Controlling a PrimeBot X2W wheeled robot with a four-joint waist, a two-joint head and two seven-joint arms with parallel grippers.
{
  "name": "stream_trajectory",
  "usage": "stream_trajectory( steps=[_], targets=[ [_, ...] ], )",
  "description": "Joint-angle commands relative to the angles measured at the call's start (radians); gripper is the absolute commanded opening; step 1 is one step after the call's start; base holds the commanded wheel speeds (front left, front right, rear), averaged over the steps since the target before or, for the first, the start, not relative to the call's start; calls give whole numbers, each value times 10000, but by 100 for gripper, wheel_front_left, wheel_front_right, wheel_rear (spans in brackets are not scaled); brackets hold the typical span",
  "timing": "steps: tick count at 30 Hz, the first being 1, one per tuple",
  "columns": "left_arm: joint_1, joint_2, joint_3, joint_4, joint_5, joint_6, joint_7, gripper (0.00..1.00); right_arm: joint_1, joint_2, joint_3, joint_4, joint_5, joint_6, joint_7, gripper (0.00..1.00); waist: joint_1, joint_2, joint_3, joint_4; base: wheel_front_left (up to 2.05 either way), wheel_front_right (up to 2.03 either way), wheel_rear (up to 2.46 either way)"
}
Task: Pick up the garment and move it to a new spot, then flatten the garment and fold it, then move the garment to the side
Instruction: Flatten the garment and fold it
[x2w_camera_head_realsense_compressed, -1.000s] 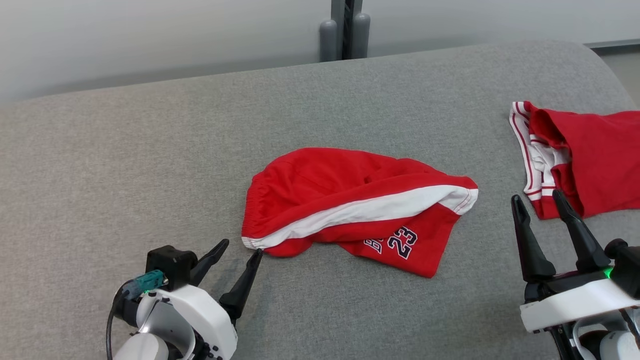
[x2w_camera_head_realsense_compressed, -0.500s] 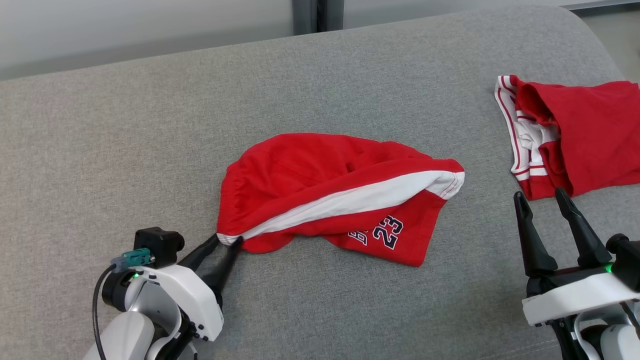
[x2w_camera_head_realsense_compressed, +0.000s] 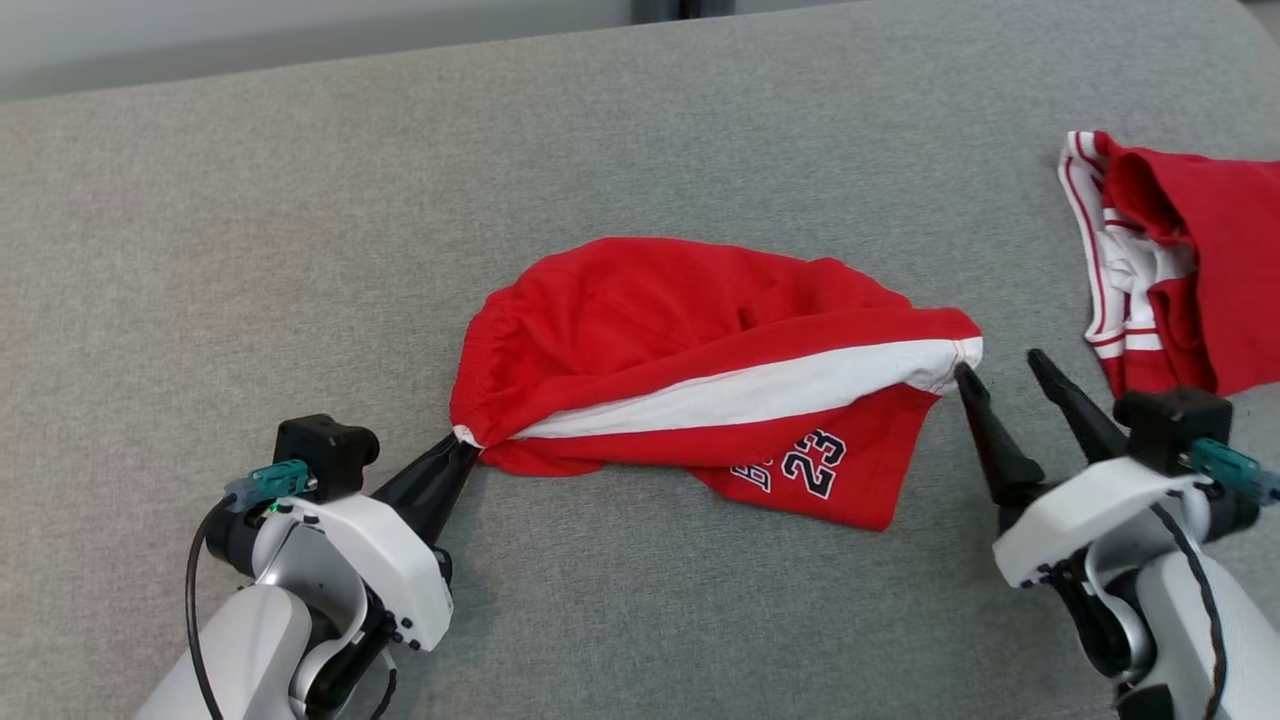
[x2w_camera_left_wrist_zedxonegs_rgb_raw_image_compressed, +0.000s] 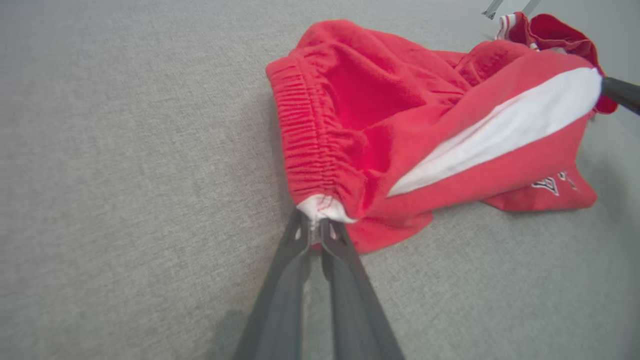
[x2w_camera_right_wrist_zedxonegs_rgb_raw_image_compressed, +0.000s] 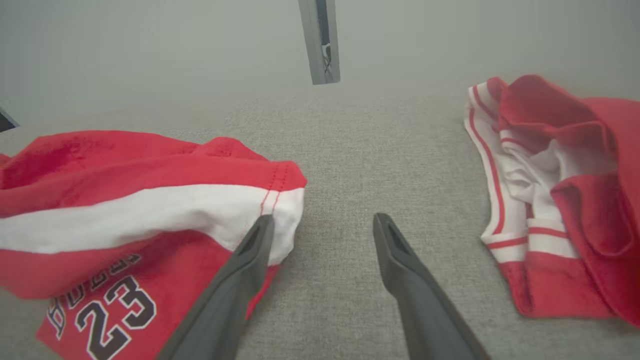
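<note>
Here, the red shorts (x2w_camera_head_realsense_compressed: 700, 330) are lying crumpled on the grey cushion (x2w_camera_head_realsense_compressed: 300, 200), stretching between the two grippers. The left gripper (x2w_camera_head_realsense_compressed: 462, 450) is clenching the white waistband corner (x2w_camera_left_wrist_zedxonegs_rgb_raw_image_compressed: 322, 207) right at its fingertips, jaws pressed together on the cloth. The right gripper (x2w_camera_head_realsense_compressed: 998, 362) is standing spread wide, gripping nothing. Its finger (x2w_camera_right_wrist_zedxonegs_rgb_raw_image_compressed: 250, 250) nearer the shorts is sitting right at the hem end of the white stripe (x2w_camera_head_realsense_compressed: 760, 395), while the other is hanging over bare cushion. Beyond that outer finger, well apart, a second red garment (x2w_camera_head_realsense_compressed: 1190, 250) with white trim is lying bunched.
</note>
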Motion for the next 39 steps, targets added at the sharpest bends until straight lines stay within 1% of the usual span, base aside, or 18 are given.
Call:
stream_trajectory(
  steps=[1, 5, 6, 7, 8, 9, 12, 16, 19, 23, 28, 32, 35, 39],
  targets=[
    [-181, 37, 18, -17, 43, -17, -54, 0, -117, -97, 52, 99, 129, -4, -94, 100, 0, 0, 73, 78, 0, 0, 0],
    [-280, 70, -43, -46, 72, -17, -129, 0, -639, -216, 986, 608, 603, -4, -212, 100, 0, 0, 149, 150, 0, 0, 0],
    [-298, 83, -46, -62, 83, -16, -160, 0, -748, -277, 1189, 709, 741, -4, -251, 89, 0, 0, 151, 160, 0, 0, 0],
    [-303, 93, -56, -86, 103, -14, -208, 0, -830, -333, 1303, 802, 843, -5, -308, 43, 0, 0, 139, 170, 0, 0, 0],
    [-293, 94, -54, -124, 99, 3, -219, 0, -897, -389, 1424, 842, 951, -4, -391, 17, 0, 0, 127, 181, 0, 0, 0],
    [-279, 103, -57, -185, 109, 21, -248, 0, -964, -426, 1547, 830, 1074, -4, -473, 0, 0, 0, 111, 197, 0, 0, 0],
    [-197, 166, 15, -533, 51, 79, -288, 0, -1038, -677, 1601, 680, 1245, -4, -752, 0, 0, 0, 38, 231, 0, 0, 0],
    [-154, 416, 211, -1419, -14, 242, -196, 0, -1070, -1066, 1462, -6, 1240, -4, -855, 0, 0, 0, -124, 228, 0, 0, 0],
    [-228, 760, 364, -2322, -19, 368, 123, 0, -1162, -1375, 1221, -781, 1186, -4, -605, 0, 0, 0, -306, 185, 0, 0, 0],
    [-545, 1233, 662, -3572, 100, 628, 611, 0, -1367, -1687, 807, -2012, 1125, -4, -9, 0, 0, 0, -582, 143, 0, 0, 0],
    [-1297, 1438, 1197, -4915, 78, 1046, 971, 0, -1831, -1987, 70, -3648, 837, -4, 830, 0, 0, 0, -953, 189, 0, 0, 0],
    [-2022, 1552, 1486, -5702, 193, 1310, 1280, 0, -2178, -2004, -578, -4676, 747, -4, 1429, 0, 0, 0, -1181, 251, 0, 0, 0],
    [-2413, 1636, 1651, -6064, 126, 1420, 1550, 0, -2292, -1896, -870, -5158, 827, -4, 1846, 0, 0, 0, -1295, 256, 0, 0, 0],
    [-2647, 1762, 1779, -6281, 98, 1571, 1820, 0, -2226, -1754, -1094, -5510, 915, -4, 2211, 0, 0, 0, -1356, 255, 0, 0, 0]
  ],
)
